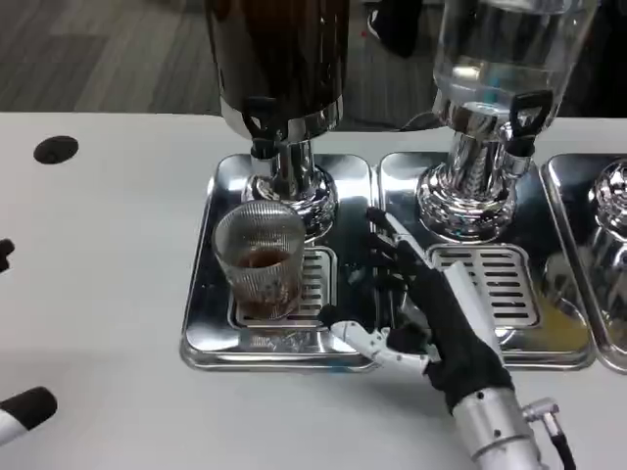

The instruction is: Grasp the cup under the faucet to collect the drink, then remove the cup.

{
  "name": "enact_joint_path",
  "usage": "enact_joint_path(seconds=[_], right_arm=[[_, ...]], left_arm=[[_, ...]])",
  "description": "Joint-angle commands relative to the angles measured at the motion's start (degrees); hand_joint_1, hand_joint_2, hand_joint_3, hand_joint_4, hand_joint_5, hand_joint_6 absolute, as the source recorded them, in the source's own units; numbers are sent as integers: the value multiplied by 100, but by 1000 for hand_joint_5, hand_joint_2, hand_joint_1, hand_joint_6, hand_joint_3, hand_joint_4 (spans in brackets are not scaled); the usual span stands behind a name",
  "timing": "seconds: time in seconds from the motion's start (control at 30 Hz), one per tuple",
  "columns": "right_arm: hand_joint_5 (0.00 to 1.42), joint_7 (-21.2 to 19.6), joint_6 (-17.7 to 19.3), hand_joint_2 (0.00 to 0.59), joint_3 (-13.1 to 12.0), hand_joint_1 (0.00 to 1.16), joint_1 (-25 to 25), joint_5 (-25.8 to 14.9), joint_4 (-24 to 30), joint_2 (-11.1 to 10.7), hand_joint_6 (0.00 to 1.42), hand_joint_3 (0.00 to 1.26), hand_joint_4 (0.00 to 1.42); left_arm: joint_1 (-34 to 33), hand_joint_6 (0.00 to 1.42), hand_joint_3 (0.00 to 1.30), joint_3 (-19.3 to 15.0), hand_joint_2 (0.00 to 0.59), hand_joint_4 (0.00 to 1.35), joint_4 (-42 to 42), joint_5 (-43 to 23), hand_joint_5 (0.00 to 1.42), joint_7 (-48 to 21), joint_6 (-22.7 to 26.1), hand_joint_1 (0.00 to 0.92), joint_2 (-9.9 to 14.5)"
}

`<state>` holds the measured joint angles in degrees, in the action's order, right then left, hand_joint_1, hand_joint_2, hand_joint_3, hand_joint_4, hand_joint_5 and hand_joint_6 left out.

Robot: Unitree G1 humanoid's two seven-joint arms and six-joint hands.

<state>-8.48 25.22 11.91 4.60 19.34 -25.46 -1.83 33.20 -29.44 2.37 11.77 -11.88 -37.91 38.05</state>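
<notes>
Cup (261, 260): ribbed glass, little dark drink inside, standing on the drip tray (201, 333) beneath the dark dispenser's faucet (263, 125).
Right hand (423, 304): just right of cup, fingers spread, holding nothing.
</notes>
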Motion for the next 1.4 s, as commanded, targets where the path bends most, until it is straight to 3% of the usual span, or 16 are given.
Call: enact_joint_path(seconds=[0.03,0.67,1.03,1.4], right_arm=[[224,-133,199,170,81,877,269,8,-308,144,185,94,184],[214,-472,371,174,368,891,1033,151,-1289,565,162,101,175],[173,-603,556,174,278,892,1777,51,-2418,735,143,92,150],[142,-699,722,174,161,892,2148,-21,-3058,771,124,91,118]], left_arm=[[145,0,0,-189,0,0,82,-57,0,-53,-23,0,-30],[522,0,0,-501,0,0,130,-292,0,-89,-162,0,-128],[625,0,0,-635,1,0,123,-383,0,-171,-166,0,-134],[564,0,0,-635,0,0,177,-400,0,-213,-57,0,-130]])
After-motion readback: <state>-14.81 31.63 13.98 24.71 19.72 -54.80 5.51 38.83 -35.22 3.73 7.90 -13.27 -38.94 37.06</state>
